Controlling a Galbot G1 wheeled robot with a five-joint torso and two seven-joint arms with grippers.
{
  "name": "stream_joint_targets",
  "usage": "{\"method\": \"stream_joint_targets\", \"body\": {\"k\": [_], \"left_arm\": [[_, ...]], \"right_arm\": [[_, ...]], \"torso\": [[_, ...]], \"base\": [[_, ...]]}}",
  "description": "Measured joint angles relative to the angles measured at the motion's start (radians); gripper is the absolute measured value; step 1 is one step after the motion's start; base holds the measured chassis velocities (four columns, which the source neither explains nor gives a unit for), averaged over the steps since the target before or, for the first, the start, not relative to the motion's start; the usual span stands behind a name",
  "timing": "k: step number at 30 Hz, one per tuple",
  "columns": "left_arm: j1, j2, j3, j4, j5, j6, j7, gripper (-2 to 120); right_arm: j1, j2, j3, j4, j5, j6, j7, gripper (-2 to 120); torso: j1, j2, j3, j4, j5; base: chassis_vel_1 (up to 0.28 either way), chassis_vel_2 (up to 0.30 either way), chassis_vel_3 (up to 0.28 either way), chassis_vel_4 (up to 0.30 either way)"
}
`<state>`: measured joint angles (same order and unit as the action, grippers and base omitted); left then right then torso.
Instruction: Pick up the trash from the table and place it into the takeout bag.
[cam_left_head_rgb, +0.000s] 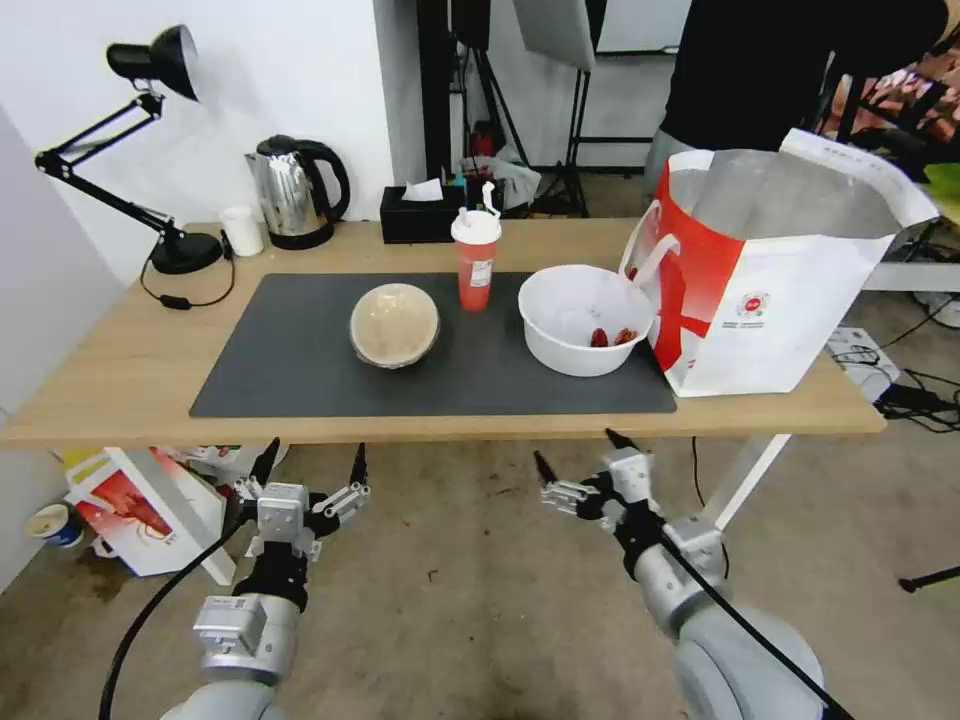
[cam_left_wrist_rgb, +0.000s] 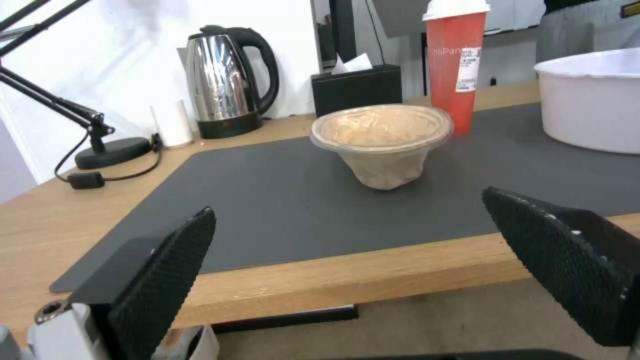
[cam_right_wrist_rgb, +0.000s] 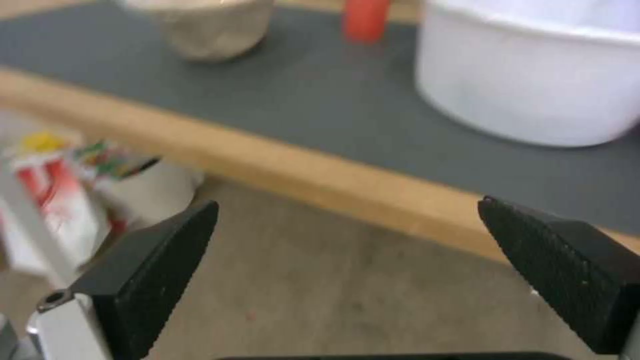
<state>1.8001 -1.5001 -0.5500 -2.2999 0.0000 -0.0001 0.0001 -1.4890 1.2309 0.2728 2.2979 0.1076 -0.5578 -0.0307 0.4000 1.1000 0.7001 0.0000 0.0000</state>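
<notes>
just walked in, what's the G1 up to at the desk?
Nothing is picked up yet. The left end effector and right end effector are both held open and empty in front of the near edge of the table. On the mat sit the tan bowl, the red cup and the white bowl with red scraps. The takeout bag stands open at the table's right end, beside the white bowl.

Front strip of dark grey mat (cam_left_head_rgb: 300, 385) on light-wood desk (cam_left_head_rgb: 120, 385) is bare. Gaps separate round tan lidded bowl (cam_left_head_rgb: 394, 323), tall red cup w/ white lid (cam_left_head_rgb: 475, 262) & wide white bowl (cam_left_head_rgb: 583, 318); that bowl sits just beside big white foil-lined bag (cam_left_head_rgb: 775, 300), blocking the right end.
</notes>
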Motion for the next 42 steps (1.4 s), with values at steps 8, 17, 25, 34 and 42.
{"method": "stream_joint_targets", "body": {"k": [8, 17, 25, 34, 42], "left_arm": [[0.000, 0.000, 0.000, 0.000, 0.000, 0.000, 0.000, 100], [0.000, 0.000, 0.000, 0.000, 0.000, 0.000, 0.000, 100], [0.000, 0.000, 0.000, 0.000, 0.000, 0.000, 0.000, 100], [0.000, 0.000, 0.000, 0.000, 0.000, 0.000, 0.000, 100], [0.000, 0.000, 0.000, 0.000, 0.000, 0.000, 0.000, 100]], "right_arm": [[0.027, -0.030, -0.031, 0.007, 0.016, -0.066, 0.007, 100], [0.024, -0.036, -0.022, 0.020, 0.026, -0.066, 0.012, 100], [0.012, -0.054, -0.009, 0.040, 0.046, -0.067, 0.016, 100], [-0.015, -0.083, 0.003, 0.085, 0.065, -0.068, 0.015, 100], [-0.029, -0.095, 0.017, 0.141, 0.083, -0.065, 0.024, 100]], "torso": [[0.000, 0.000, 0.000, -0.0001, -0.0001], [0.000, 0.000, 0.000, -0.0001, 0.0000], [0.000, 0.000, 0.000, 0.0000, 0.0000], [0.000, 0.000, 0.000, -0.0001, 0.0000], [0.000, 0.000, 0.000, 0.0000, 0.0000]], "base": [[0.000, 0.000, 0.000, 0.000], [0.000, 0.000, 0.000, 0.000], [0.000, 0.000, 0.000, 0.000], [0.000, 0.000, 0.000, 0.000], [0.000, 0.000, 0.000, 0.000]]}}
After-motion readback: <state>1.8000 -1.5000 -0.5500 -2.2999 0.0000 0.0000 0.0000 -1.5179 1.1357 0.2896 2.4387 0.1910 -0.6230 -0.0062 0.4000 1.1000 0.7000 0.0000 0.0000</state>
